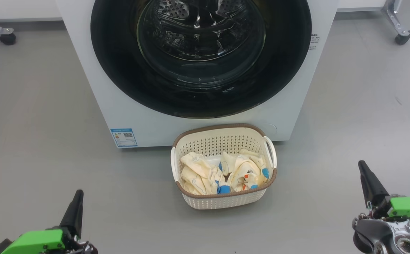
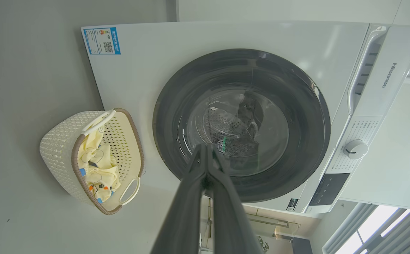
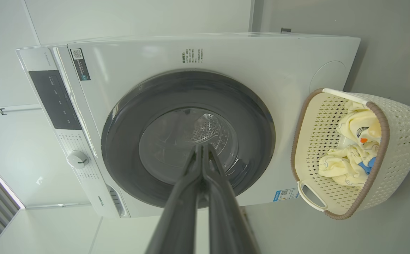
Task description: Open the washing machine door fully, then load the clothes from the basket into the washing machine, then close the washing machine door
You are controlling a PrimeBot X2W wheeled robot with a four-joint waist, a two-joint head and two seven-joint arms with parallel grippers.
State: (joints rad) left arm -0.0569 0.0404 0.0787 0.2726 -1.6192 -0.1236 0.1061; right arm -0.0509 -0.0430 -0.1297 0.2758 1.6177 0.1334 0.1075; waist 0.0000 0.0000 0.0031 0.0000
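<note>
Door: the washing machine door point(image 1: 200, 53) is closed, flush against the front of the washing machine point(image 1: 95, 91); wide glossy black rim, clear domed glass, perforated steel drum visible through it
Machine: white front-loader standing on the grey floor point(image 1: 32, 141); blue label sticker point(image 1: 124, 137) at the lower left corner of its front in the head view; white dial point(image 2: 355, 149) and a dark control panel along its top edge in the wrist views
Basket: the basket point(image 1: 222, 201) sits upright on the floor just in front of the machine, below the door and a little right of its centre; cream perforated sides, brown rim, white side handles; whether it touches the machine front is not clear
Clothes: the clothes point(image 1: 222, 173) lie crumpled inside the basket, below the rim; pale yellow with blue cuffs, thin line prints, small red-orange marks
Left claw: the left claw point(image 1: 78, 194) is low at the left of the head view, fingers pressed together, holding nothing; well apart from the basket, over bare floor; its wrist view looks along the closed fingers at the door glass
Right claw: the right claw point(image 1: 362, 165) is low at the right, fingers likewise closed tip to tip and empty; well apart from the basket, pointing toward the door in its wrist view
Surroundings: a black caster wheel point(image 1: 7, 38) on the floor to the left of the machine, another caster point(image 1: 402, 38) to its right
</note>
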